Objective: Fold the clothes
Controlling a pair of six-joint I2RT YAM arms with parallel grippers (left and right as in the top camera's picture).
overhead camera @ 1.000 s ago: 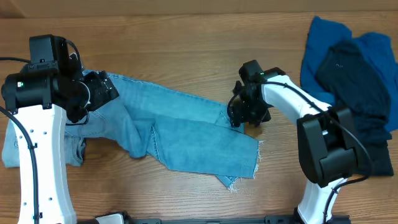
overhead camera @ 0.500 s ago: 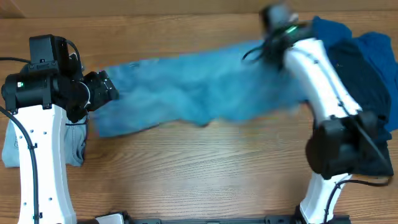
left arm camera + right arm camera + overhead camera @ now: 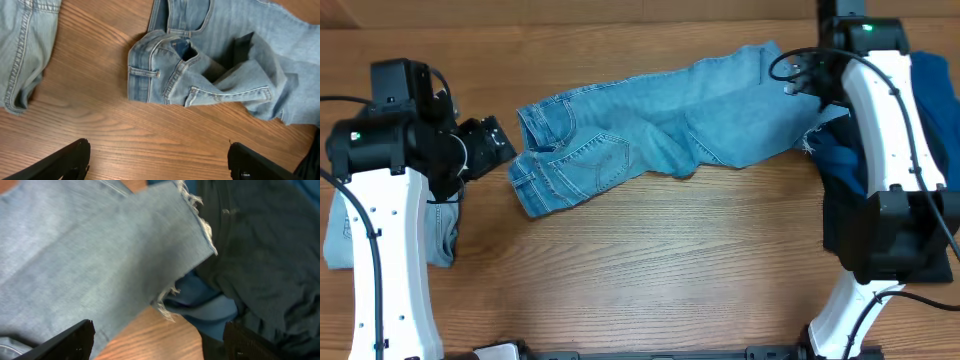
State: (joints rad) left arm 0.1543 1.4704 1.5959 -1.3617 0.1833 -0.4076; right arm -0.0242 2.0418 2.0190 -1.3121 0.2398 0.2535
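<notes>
1. Overhead: I count one pair of light-blue jeans (image 3: 660, 125) stretched across the far middle of the table (image 3: 650, 280), waistband to the left and frayed hem to the right. My left gripper (image 3: 495, 148) hangs just left of the waistband, apart from it. My right gripper (image 3: 802, 80) sits over the hem end. One pair of paler jeans (image 3: 340, 240) lies at the left edge. One royal-blue garment (image 3: 932, 95) and one dark navy garment (image 3: 838, 225) lie at the right.
2. Left wrist: both fingers (image 3: 70, 160) stand wide, with only bare wood between them. The waistband lies beyond them, untouched.
3. Right wrist: both fingers (image 3: 70, 342) are spread wide and grip nothing. The hem lies beyond them, overlapping the royal-blue garment.
</notes>
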